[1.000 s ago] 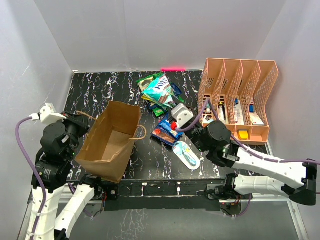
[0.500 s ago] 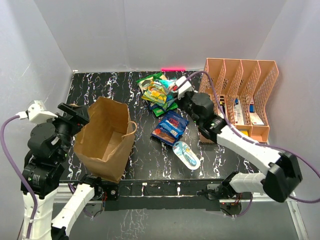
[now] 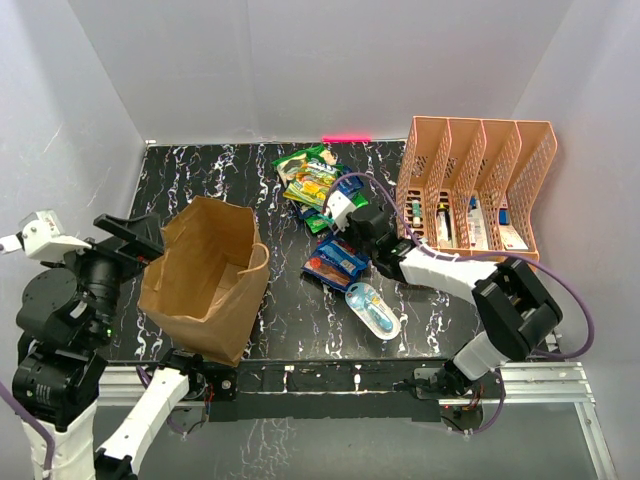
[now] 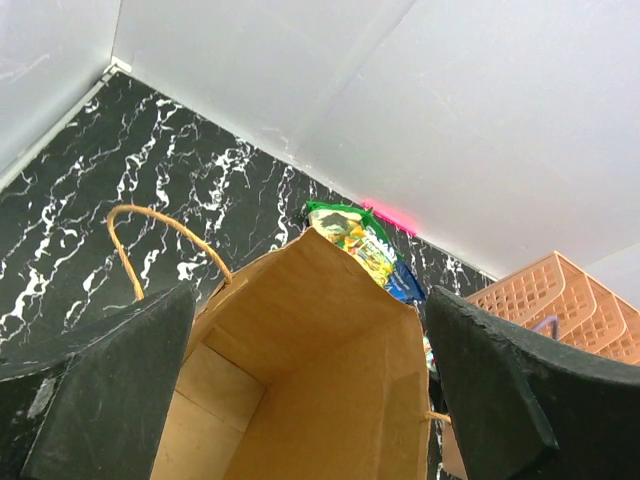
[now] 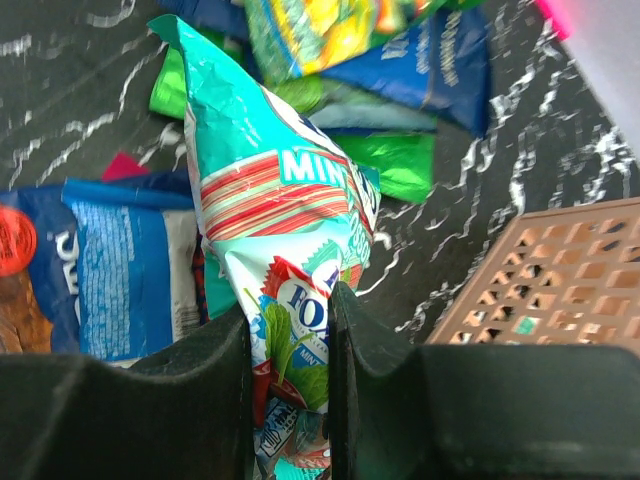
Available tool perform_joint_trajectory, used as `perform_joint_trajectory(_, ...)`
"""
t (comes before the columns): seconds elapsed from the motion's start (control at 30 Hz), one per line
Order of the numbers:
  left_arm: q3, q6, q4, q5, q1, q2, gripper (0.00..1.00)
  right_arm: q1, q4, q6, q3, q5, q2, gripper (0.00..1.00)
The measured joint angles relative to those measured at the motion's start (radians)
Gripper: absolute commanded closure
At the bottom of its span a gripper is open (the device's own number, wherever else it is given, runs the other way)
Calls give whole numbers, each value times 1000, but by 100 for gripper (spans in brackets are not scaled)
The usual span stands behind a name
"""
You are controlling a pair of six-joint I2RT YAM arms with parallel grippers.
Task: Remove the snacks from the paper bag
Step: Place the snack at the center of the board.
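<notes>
At the table's [image 3: 200,165] left edge the left gripper [image 3: 135,235] hangs by the bag's [image 3: 205,275] rim, jaws spread wide and holding nothing. The bag stands open-mouthed near the front-left corner, with bare tabletop behind it and to its right. Past that gap the snacks [image 3: 312,180] lie heaped at mid-table toward the back wall. A blue packet [image 3: 335,262] and a blister pack [image 3: 373,307] lie nearer the front. The right gripper [image 3: 336,212] sits at the heap's near side, jaws pinching a mint packet [image 5: 280,200]. The organizer [image 3: 480,190] fills the back-right corner, close beside that arm.

A second ago the left jaws were pressed together at the bag's rim and the bag leaned more to the right; now it stands straighter. The right gripper was then beside the organizer, and the mint packet was already in its jaws, high above the heap.

Only the right wrist view shows the pinch; from above the mint packet is hidden. The left wrist view looks into the bag's brown inner walls, with a handle [image 4: 150,235] arching at the left.
</notes>
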Motion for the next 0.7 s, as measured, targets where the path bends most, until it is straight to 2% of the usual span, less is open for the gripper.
perform_joint_trajectory(0.13, 44, 35, -8, 9, 0, -4, 2, 0, 64, -21, -82, -34, 40, 92)
perform_joint_trajectory(0.17, 55, 44, -11, 14, 0, -4, 2, 0, 75, -23, -92, -41, 48, 87)
perform_joint_trajectory(0.27, 83, 71, -19, 27, 0, -4, 1, 0, 113, -7, -102, -71, 49, 49)
perform_joint_trajectory(0.37, 96, 97, -23, 40, 0, -4, 2, -3, 120, 51, -113, -101, 35, 25)
perform_joint_trajectory(0.57, 98, 137, -22, 80, 0, -3, 2, -3, 16, 155, -115, -164, -157, 2)
perform_joint_trajectory(0.7, 99, 148, -18, 112, 0, 5, 2, -3, -70, 221, -103, -186, -330, 2)
